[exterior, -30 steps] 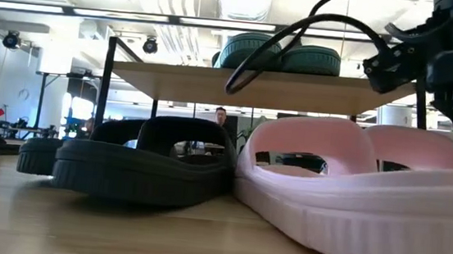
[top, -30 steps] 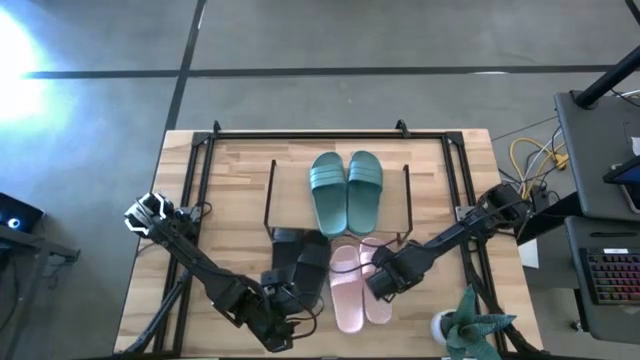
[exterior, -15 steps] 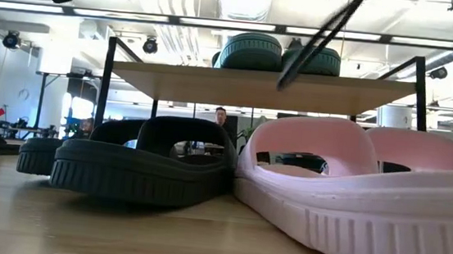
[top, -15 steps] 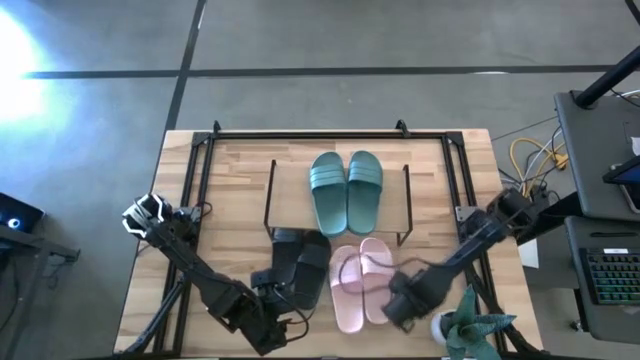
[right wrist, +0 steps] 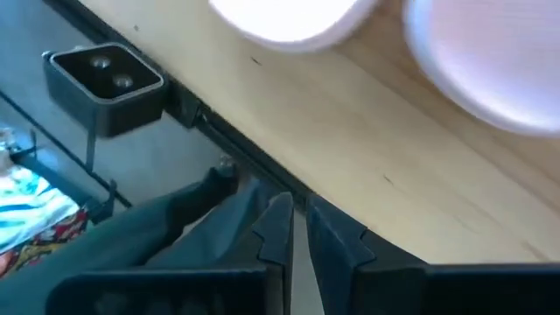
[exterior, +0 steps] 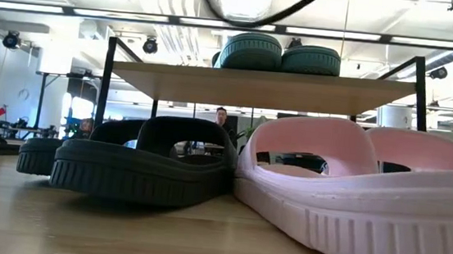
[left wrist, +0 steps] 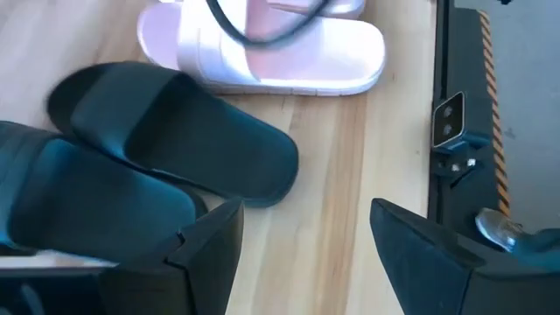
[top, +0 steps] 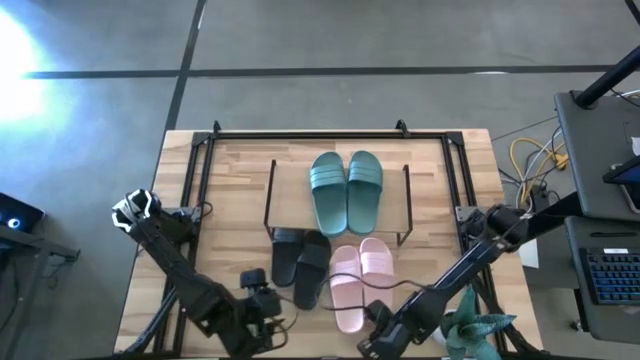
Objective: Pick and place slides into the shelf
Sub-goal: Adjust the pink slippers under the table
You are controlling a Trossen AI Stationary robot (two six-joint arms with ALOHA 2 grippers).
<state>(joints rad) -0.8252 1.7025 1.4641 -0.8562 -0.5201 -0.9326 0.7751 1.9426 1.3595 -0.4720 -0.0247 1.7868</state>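
The teal-green slides [top: 345,190] lie side by side on the shelf's [top: 272,195] wood board [exterior: 255,87]. The black slides [top: 300,262] and pale pink slides [top: 356,280] rest on their soles on the table in front of the shelf, toes toward it. My left gripper [top: 266,300] is open near the table's near edge, left of the black slides [left wrist: 166,149], touching nothing. My right gripper [top: 373,338] is shut at the near edge, just past the pink slides' heels [right wrist: 490,79], with its fingers [right wrist: 284,232] over the table's rim.
A large black tube frame [top: 300,133] runs around the table top. A small potted plant [top: 475,335] stands at the near right corner beside my right arm. A dark camera block [right wrist: 105,83] sits below the table's near edge. Bare wood lies left of the black slides.
My right gripper has drawn back from beside the pink slides toward the table's near edge, leaving the low view. My left gripper has pulled away from the black slides, toward the near left. The slides lie where they were.
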